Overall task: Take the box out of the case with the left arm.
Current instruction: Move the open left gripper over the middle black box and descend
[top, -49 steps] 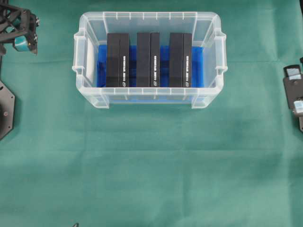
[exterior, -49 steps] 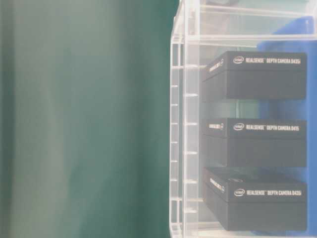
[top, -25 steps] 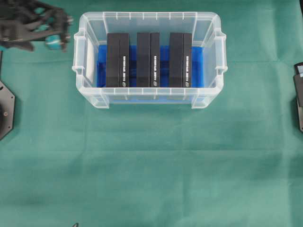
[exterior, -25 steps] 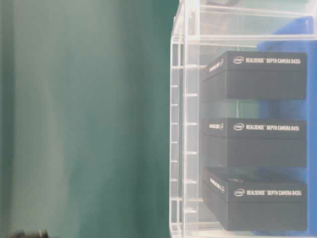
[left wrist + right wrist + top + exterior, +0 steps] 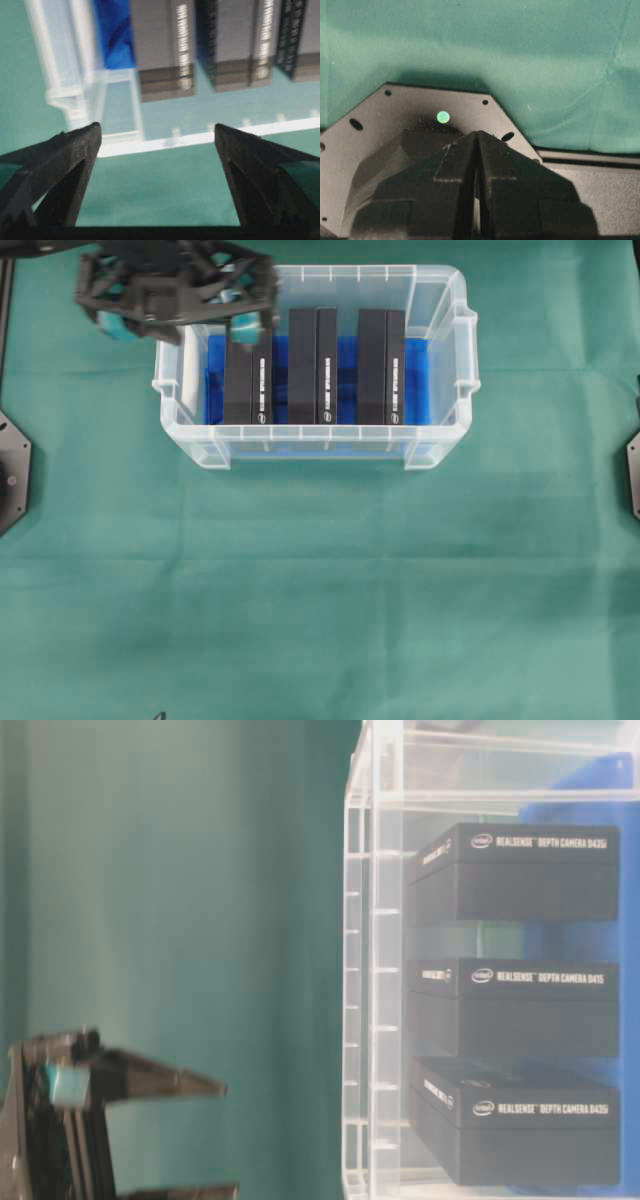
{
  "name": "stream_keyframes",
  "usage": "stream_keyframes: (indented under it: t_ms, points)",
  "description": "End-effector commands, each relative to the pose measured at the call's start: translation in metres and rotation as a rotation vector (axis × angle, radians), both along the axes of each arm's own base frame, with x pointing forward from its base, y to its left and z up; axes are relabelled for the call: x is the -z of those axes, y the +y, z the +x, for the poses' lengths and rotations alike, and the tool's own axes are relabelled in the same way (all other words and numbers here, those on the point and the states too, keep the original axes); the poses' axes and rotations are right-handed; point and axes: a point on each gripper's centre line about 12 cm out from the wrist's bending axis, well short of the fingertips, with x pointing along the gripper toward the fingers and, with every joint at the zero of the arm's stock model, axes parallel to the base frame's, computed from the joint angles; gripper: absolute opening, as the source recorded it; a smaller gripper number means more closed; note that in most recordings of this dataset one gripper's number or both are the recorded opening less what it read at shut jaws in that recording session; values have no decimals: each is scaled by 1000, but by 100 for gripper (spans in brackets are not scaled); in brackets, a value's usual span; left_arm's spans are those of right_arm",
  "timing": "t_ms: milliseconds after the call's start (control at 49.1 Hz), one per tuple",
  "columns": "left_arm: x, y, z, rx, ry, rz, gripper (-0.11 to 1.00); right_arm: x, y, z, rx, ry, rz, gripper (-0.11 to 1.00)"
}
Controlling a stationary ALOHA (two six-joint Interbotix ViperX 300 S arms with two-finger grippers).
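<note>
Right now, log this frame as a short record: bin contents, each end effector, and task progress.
bin: clear plastic, blue lining, on green cloth
contents: three black boxes standing side by side; leftmost box
left end effector: open, empty, over the bin's left end, near the leftmost box
right end effector: shut, empty, above its own base plate
progress: no box gripped yet

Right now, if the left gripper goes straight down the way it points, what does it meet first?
Probably the leftmost black box or the case rim at its left end. In the overhead view the open left gripper hangs over that corner. Depth is unclear, so I cannot say which comes first.
</note>
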Motion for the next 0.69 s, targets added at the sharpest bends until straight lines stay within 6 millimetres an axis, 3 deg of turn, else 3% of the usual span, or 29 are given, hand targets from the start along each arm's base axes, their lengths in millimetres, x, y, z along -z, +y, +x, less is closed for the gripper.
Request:
stream_keyframes:
  t_ms: [0, 387, 672]
  points:
    - [-12, -5, 12, 17, -40, 10, 95, -8, 0, 2, 3, -23, 1, -1]
    - [-3, -4, 66, 43, -57, 15, 95, -10, 0, 2, 3, -32, 1, -1]
    - [3, -2, 79, 44, -59, 17, 95, -10, 0, 2, 3, -34, 1, -1]
